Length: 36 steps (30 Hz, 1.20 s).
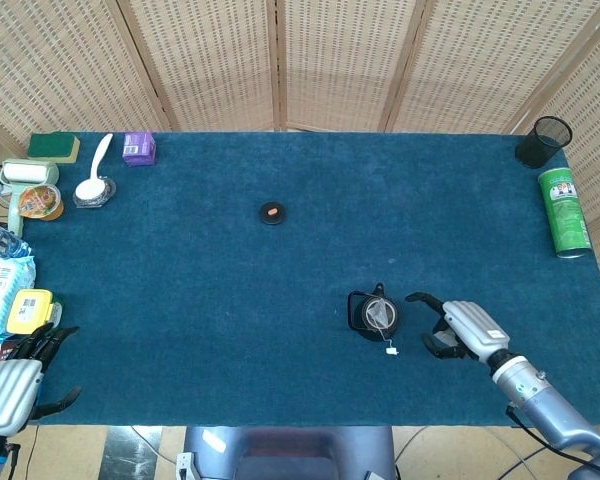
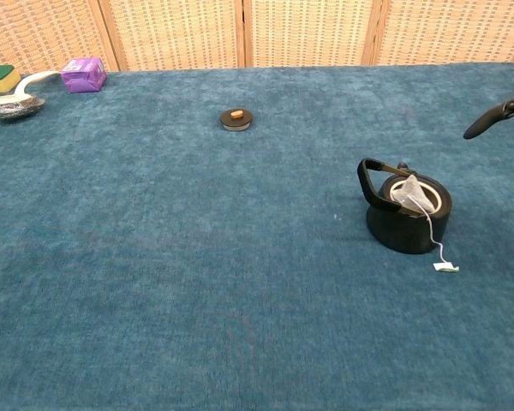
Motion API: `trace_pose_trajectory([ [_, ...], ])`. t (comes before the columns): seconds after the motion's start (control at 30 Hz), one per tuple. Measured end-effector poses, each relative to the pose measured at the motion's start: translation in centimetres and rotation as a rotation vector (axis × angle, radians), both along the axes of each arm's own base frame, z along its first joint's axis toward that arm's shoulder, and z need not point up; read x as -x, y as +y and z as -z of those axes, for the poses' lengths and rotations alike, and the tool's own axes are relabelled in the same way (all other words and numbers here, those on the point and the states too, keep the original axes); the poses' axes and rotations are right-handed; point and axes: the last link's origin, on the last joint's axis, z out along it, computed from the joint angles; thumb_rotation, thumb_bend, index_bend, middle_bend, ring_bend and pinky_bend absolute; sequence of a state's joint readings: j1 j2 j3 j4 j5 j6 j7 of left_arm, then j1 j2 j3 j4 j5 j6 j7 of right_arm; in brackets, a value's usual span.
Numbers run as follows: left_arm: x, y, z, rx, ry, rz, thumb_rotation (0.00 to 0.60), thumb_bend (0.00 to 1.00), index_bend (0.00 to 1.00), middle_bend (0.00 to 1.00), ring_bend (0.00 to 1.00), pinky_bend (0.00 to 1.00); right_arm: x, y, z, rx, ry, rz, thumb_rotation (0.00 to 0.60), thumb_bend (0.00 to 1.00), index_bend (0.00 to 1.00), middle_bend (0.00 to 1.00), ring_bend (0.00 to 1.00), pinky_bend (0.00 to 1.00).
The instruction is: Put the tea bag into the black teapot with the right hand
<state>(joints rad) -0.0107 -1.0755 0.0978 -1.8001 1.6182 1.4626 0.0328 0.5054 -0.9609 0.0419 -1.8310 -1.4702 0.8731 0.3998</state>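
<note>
The black teapot [image 1: 372,314] [image 2: 407,216] stands lidless on the blue table, right of centre near the front. A white tea bag [image 2: 409,190] [image 1: 379,316] sits inside its mouth. Its string hangs over the rim, and the small paper tag [image 2: 445,268] [image 1: 390,349] lies on the cloth beside the pot. My right hand [image 1: 458,328] [image 2: 497,116] hovers just right of the teapot, fingers spread, holding nothing. My left hand [image 1: 20,372] hovers at the table's front left corner, fingers apart and empty.
The teapot's round black lid [image 1: 271,213] [image 2: 236,118] lies at mid-table. A purple box [image 1: 138,148], a white spoon on a dish [image 1: 94,186] and a green sponge [image 1: 54,146] sit at the back left. A green can [image 1: 564,211] and a black mesh cup [image 1: 543,141] are at the far right.
</note>
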Motion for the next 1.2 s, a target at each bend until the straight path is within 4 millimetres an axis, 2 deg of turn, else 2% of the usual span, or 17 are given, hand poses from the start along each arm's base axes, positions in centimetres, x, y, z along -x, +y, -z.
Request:
trace_pose_trajectory([
  [0.23,0.0,0.0,-0.1,-0.002,0.007,-0.001,0.600,0.27,0.13,0.19,0.09,0.14,-1.0,-0.6,-0.3,-0.131,0.074,-0.020,0.600,0.75,0.14,1.00,1.00,1.00],
  [0.43,0.2,-0.1,0.0,0.001,0.011,-0.012,0.600,0.27,0.13,0.19,0.09,0.14,-2.6,-2.2,0.1,-0.249,0.164,-0.044,0.600,0.76,0.13,1.00,1.00,1.00],
  [0.7,0.5,0.2,0.2,0.009,0.017,-0.021,0.600,0.27,0.13,0.19,0.09,0.14,-3.8,-3.9,1.1,-0.294,0.208,-0.053,0.600,0.76,0.13,1.00,1.00,1.00],
  [1.2,1.0,0.2,0.2,0.012,0.018,-0.035,0.600,0.27,0.13,0.19,0.09,0.14,-3.4,-5.3,2.9,-0.323,0.249,-0.025,0.600,0.76,0.13,1.00,1.00,1.00],
])
